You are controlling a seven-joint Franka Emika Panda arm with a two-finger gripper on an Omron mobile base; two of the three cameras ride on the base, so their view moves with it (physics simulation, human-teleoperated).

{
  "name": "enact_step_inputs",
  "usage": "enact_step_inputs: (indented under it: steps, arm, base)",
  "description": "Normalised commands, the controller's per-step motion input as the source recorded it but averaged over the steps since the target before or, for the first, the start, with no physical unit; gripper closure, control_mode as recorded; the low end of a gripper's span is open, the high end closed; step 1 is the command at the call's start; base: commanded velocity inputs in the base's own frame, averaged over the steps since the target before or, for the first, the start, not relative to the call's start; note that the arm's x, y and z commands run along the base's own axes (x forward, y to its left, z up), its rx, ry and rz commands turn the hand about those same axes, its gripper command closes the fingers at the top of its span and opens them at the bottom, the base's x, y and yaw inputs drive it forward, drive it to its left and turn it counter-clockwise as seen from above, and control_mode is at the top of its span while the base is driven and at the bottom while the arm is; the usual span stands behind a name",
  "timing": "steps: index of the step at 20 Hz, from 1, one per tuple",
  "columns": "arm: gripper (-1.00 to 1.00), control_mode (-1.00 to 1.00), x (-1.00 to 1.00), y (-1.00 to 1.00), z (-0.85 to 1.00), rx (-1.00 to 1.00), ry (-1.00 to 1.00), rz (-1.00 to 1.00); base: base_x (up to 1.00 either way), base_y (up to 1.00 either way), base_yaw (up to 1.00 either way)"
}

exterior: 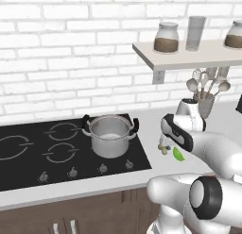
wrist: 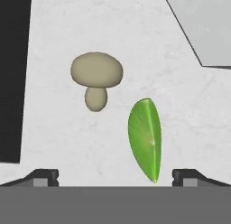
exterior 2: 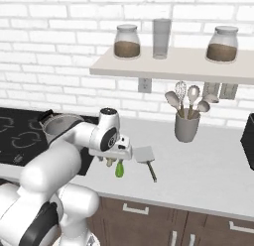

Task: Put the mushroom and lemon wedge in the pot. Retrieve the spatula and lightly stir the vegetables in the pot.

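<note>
1. The pot, shiny steel with two black handles, stands on the dark cooktop left of centre in the left base view; it looks empty, though its floor is partly hidden.
2. The spatula lies flat on the pale counter at the centre of the right base view (blade toward the wall).
3. The gripper hangs over the counter, fingers spread wide apart with nothing between them.
4. The mushroom lies upper left of centre in the hand view.
5. The lemon wedge, bright green, lies just beside it, lower right, apart from both fingers.
</note>
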Motion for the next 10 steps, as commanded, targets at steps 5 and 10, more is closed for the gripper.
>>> enact_step_inputs:
  steps: [5, 10]
  arm:
    - [-1.00, -1.00, 0.00, -0.15, -0.46, -0.04, 0.00, 0.00]
    - [-1.00, -1.00, 0.00, -0.19, -0.34, -0.03, 0.00, 0.00]
  base:
    - [0.00, 0.00, 0.00]
    - [0.00, 0.00, 0.00]
